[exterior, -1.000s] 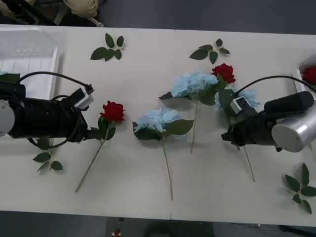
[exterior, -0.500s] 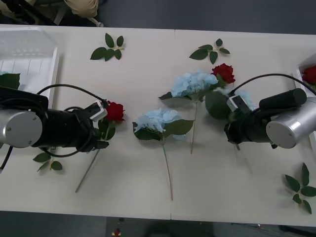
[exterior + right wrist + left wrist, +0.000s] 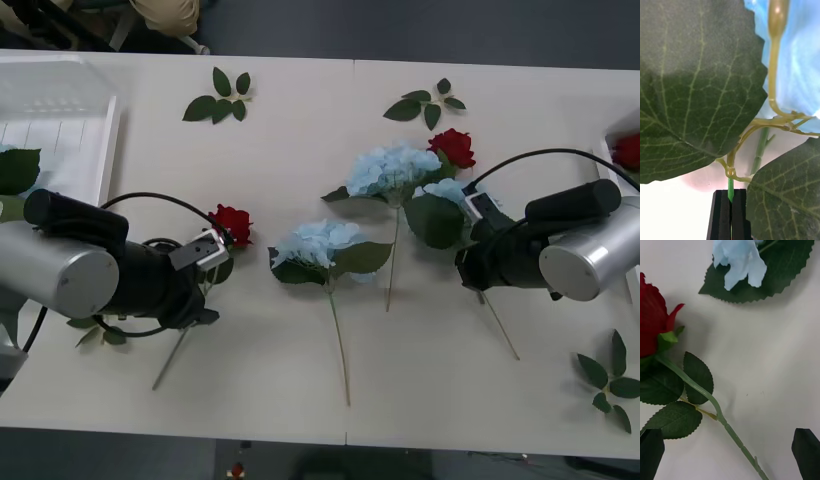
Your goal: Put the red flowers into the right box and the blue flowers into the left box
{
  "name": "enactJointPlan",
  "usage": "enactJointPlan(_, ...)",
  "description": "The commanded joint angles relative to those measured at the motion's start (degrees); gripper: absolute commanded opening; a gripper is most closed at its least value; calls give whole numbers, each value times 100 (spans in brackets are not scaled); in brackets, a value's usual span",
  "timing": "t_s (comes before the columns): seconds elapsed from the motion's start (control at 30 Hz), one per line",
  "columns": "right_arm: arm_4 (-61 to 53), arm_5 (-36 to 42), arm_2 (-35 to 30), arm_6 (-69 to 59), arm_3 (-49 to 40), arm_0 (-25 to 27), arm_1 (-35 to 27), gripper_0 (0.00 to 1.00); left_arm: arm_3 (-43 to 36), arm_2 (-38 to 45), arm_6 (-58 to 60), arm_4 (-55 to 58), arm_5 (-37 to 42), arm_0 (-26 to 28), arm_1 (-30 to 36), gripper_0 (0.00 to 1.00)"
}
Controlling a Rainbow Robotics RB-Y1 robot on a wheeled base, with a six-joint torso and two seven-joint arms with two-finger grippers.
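A red rose [image 3: 230, 222] lies on the table left of centre, its stem [image 3: 711, 399] running between the open fingers of my left gripper [image 3: 203, 300] [image 3: 729, 450], which hovers just above it. My right gripper [image 3: 468, 268] [image 3: 730, 212] is shut on the green stem of a blue flower [image 3: 445, 190], whose broad leaf [image 3: 696, 86] spreads in front of the wrist camera. Two more blue flowers [image 3: 395, 168] [image 3: 315, 242] and another red rose [image 3: 455, 147] lie mid-table. The left box [image 3: 100, 150] sits at the far left. At the right edge, the right box [image 3: 612, 138] holds a red bloom [image 3: 628, 150].
Loose green leaf sprigs lie at the back left [image 3: 220, 100], back centre [image 3: 430, 103], front right [image 3: 610, 385] and under my left arm [image 3: 95, 330]. A broad green leaf [image 3: 18, 168] shows at the left box. The table's front edge runs close below both arms.
My left arm swung right until its gripper straddled the rose's stem. The blue flower in my right gripper shifted left, its head and leaf now nearer the middle flowers.
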Motion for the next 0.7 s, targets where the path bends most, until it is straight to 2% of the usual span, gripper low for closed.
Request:
enactJointPlan(0.03,-188,-152,-145,-170,-132,-151,-164,0,271,-50,467,12,0,-231,-127,100)
enactJointPlan(0.2,-821,-618,-145,-47,-334,-54,-534,0,658,-76,467,135,-9,-415,-232,100)
enactJointPlan(0.37,-1445,-1101,-268,59,-694,209,-868,0,720,-199,494,65,-9,-538,-259,100)
enactJointPlan(0.53,-1911,-1259,-971,217,-1230,851,-1026,0,948,-304,511,-6,-70,-688,-276,100)
enactJointPlan(0.57,-1911,-1259,-971,217,-1230,851,-1026,0,948,-304,511,-6,-70,-688,-276,100)
enactJointPlan(0.67,-2359,-1268,-1639,480,-1661,1458,-1017,0,1071,-357,503,-93,-140,-732,-294,100)
enactJointPlan(0.7,-2359,-1268,-1639,480,-1661,1458,-1017,0,1071,-357,503,-93,-140,-732,-294,100)
